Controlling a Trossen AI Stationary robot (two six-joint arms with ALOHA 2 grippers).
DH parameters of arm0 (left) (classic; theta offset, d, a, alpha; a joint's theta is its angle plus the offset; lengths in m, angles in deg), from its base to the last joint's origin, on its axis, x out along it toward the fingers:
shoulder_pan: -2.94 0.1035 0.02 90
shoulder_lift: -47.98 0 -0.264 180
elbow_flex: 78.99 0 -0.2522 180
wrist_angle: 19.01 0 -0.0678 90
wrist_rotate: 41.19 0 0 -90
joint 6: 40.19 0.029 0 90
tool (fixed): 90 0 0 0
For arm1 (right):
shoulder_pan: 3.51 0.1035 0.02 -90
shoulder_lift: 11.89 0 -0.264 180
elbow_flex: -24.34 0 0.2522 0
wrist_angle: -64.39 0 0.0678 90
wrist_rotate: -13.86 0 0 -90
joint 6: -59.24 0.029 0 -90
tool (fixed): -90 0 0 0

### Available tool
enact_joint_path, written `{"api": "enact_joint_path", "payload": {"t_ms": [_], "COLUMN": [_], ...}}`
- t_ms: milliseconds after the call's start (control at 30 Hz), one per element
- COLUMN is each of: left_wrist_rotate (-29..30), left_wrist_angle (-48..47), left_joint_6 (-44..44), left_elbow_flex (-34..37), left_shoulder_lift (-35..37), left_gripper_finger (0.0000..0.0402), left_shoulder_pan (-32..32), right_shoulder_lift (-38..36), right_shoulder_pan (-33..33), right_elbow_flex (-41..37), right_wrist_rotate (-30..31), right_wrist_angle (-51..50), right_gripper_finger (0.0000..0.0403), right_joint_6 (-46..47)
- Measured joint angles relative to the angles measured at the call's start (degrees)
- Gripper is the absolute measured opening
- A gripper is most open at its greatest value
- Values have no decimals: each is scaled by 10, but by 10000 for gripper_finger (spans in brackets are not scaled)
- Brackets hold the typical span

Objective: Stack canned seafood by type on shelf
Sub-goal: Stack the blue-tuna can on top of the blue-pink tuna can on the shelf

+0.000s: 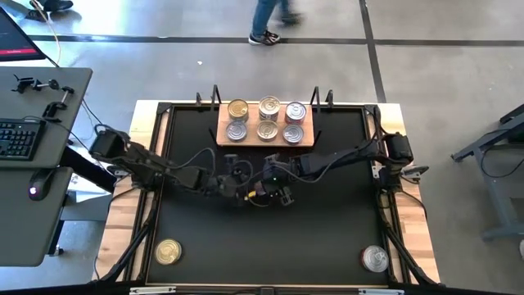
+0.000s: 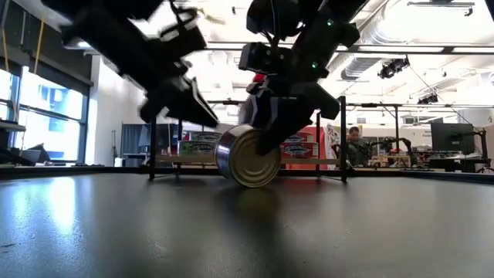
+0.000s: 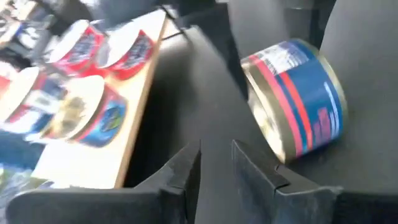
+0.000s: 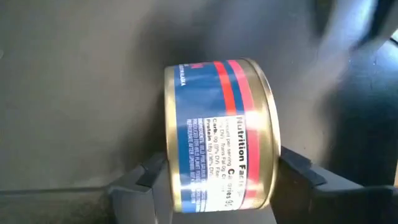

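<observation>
A blue canned-seafood tin with red stripes (image 4: 217, 137) stands on its edge on the black table, mid-table, its gold lid (image 2: 253, 161) facing the near side. My right gripper (image 4: 221, 180) is shut on it. My left gripper (image 3: 216, 171) hovers just left of the tin (image 3: 298, 99). Its fingers are a narrow gap apart, with nothing between them. The wooden shelf (image 1: 223, 138) stands at the far side with several tins (image 1: 268, 120) on it, lids up. My right gripper pinches the tin between its two fingers, one on each flat end (image 4: 170, 163), so the fingers (image 4: 292, 167) span the tin's height. They come slanting down from above. The tin is tilted on its edge, its lower rim (image 2: 252, 184) on the table.
A gold-lidded tin (image 1: 169, 251) lies near the table's front left corner and a silver one (image 1: 374, 259) near the front right. Both arms crowd the table's middle. The shelf's black uprights (image 1: 216, 97) rise at its ends. A person walks on the floor beyond the table.
</observation>
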State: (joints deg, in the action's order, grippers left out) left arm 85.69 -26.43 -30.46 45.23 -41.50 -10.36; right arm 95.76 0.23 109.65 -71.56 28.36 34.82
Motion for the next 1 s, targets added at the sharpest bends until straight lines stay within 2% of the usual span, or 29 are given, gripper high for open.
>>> {"api": "enact_joint_path", "payload": {"t_ms": [133,267,333,400,467,633,867,1000], "left_wrist_rotate": [62,97,116,139,163,200,205,207], "left_wrist_angle": [-99,-191,-224,-235,-239,-239,-240,-241], "left_joint_6": [-76,-191,-245,-285,-309,-336,-352,-352], "left_elbow_flex": [0,0,0,0,0,0,0,0], "left_shoulder_lift": [43,62,61,52,41,15,0,2], "left_gripper_finger": [76,71,68,66,64,64,64,64], "left_shoulder_pan": [-40,-77,-96,-112,-129,-154,-161,-161], "right_shoulder_lift": [-12,-42,-61,-70,-70,-68,-43,-29], "right_shoulder_pan": [12,16,11,2,-9,-57,-109,-121], "right_elbow_flex": [-1,-4,-2,-1,-2,-2,-2,-2], "right_wrist_rotate": [50,158,234,300,337,372,339,338], "right_wrist_angle": [-34,-35,-15,7,26,86,194,208], "right_gripper_finger": [176,176,176,176,176,176,176,176], "right_joint_6": [1,-1,-10,-23,-45,-78,-140,-163]}}
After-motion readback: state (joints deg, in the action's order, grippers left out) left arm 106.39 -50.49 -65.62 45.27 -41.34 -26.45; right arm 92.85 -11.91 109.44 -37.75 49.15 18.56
